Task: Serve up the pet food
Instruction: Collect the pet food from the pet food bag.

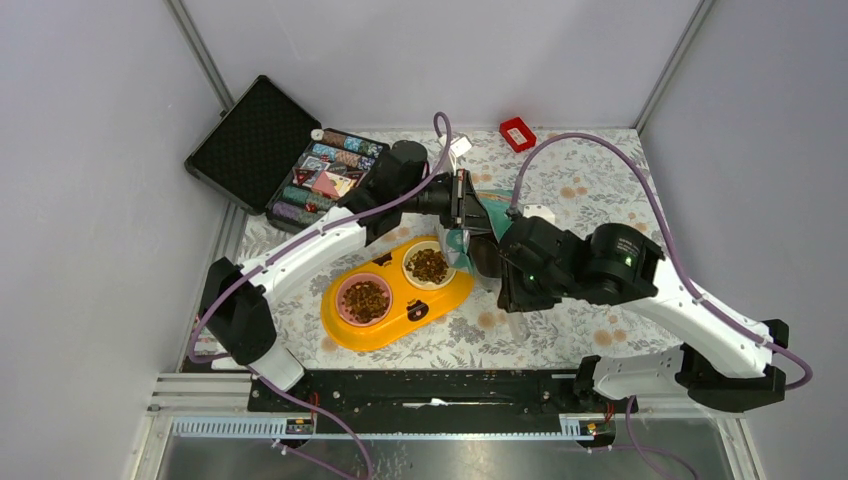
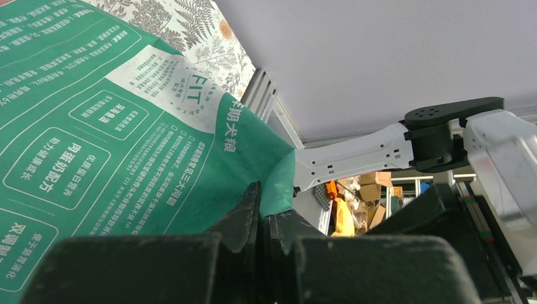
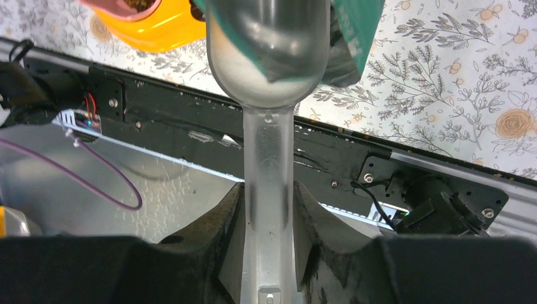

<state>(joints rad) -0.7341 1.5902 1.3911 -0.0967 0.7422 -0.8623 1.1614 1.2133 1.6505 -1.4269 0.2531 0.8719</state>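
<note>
On the flowered tablecloth, an open black case of poker chips lies at the far left corner. A yellow feeder sits near the arms' bases, and brown kibble fills both its pink bowl and its white bowl. Just behind the feeder, the left gripper is clenched on the edge of a green pouch. A white patch on the pouch reads "FIT", among boxed white Chinese text. The right gripper grasps the handle of a cloudy plastic scoop, whose bowl sits at the pouch's mouth. The plastic probably hides any kibble inside; I cannot tell. A small red box lies at the far edge.
</note>
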